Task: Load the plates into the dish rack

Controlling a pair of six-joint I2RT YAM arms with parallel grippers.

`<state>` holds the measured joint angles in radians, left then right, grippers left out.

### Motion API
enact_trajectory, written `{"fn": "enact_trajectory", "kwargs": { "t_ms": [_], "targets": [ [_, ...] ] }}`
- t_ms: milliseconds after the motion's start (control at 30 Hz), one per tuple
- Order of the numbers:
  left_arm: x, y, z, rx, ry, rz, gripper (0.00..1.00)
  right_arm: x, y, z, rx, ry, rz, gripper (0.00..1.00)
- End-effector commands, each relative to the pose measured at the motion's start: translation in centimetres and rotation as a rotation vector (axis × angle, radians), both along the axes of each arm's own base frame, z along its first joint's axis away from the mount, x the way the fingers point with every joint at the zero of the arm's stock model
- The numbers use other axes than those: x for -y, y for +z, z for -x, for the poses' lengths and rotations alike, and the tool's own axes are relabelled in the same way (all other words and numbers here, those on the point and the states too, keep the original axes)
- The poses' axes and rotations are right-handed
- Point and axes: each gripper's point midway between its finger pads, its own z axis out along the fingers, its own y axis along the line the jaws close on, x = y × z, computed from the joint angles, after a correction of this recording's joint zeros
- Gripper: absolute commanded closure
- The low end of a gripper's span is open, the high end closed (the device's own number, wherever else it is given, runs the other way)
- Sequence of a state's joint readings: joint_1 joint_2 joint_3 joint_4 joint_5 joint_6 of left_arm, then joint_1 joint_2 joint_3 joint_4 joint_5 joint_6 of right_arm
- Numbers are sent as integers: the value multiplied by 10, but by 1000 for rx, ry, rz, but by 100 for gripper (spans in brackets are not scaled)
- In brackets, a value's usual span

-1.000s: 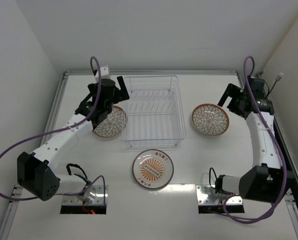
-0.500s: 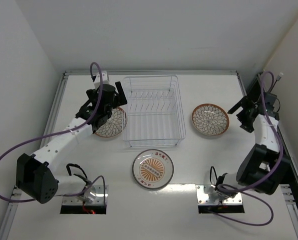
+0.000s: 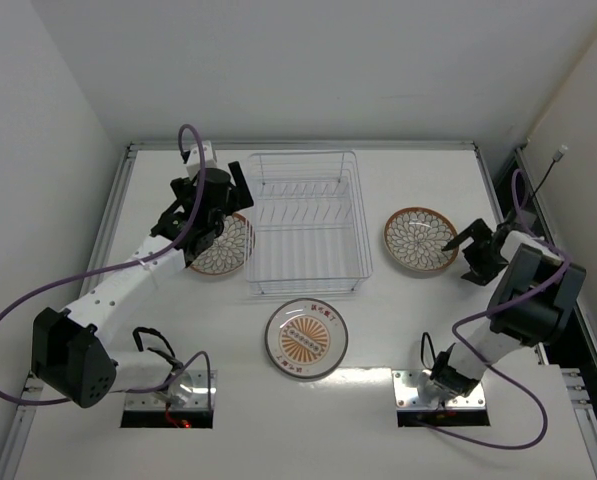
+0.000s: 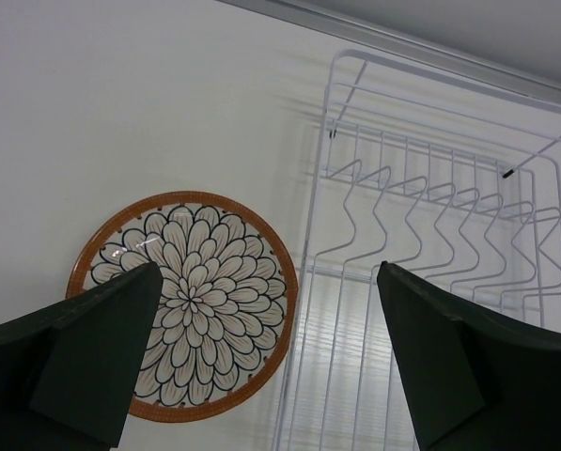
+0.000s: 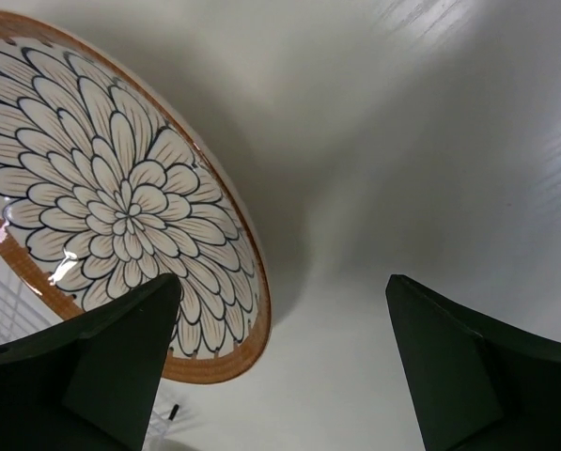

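White table bears a plate, likely stiff, slick and breakable, its rim just before the right claw, spread empty; best pinched at that rim.

The left arm stretches forward from its base and angles to the right, with the wrist tipped downward. The left gripper hangs with its jaws spread wide and nothing between them. The right arm reaches forward from its base, and the right gripper points leftward, low, jaws wide apart and holding nothing
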<state>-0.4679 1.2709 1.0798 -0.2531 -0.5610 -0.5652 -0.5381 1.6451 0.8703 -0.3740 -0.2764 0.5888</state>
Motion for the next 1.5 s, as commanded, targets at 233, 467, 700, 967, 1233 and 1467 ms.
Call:
{"fn": "enact_trajectory", "kwargs": {
  "t_ms": [233,467,700,967,1233,1467],
  "targets": [
    [1,19,0,62,10,52,0,-12,-5,-36,87,89,-75,29],
    [1,19,0,62,10,52,0,-17,-4,-45,107,124,-104,68],
    [-1,12,-1,47,19,41,0,-10,25,-47,158,103,-37,100],
    [-1,12,-1,47,19,41,0,11,194,-43,425,-57,258,100],
    [1,12,0,45,9,45,0,-39,314,-45,681,18,399,100],
    [2,5,-3,29,9,36,0,-109,337,-71,658,115,567,100]
  ]
}}
